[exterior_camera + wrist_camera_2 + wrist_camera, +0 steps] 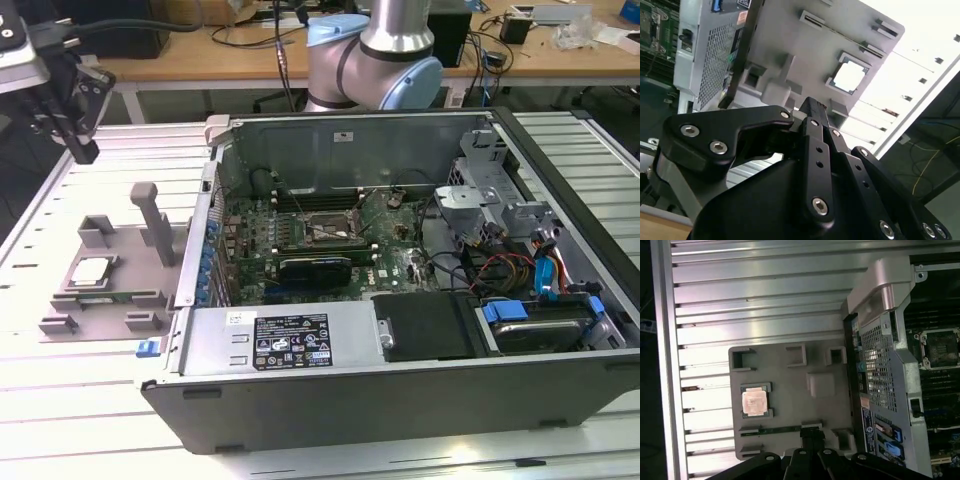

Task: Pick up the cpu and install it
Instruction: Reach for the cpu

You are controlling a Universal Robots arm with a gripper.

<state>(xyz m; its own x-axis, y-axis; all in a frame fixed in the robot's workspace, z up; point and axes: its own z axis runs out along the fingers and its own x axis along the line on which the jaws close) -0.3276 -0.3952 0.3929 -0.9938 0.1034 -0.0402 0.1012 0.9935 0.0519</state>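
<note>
My gripper [84,148] sits in the upper left of the exterior view, fingers pressed together, holding nothing — the cpu [93,270] lies flat in the grey tray [135,270], lower down that frame, well apart

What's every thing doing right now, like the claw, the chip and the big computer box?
cpu: lying flat in its holder on the grey tray, not picked up.
claw: up in the air, away from the cpu, holding nothing.
computer case: lying on its side, cover off.
socket: no chip in it.
</note>
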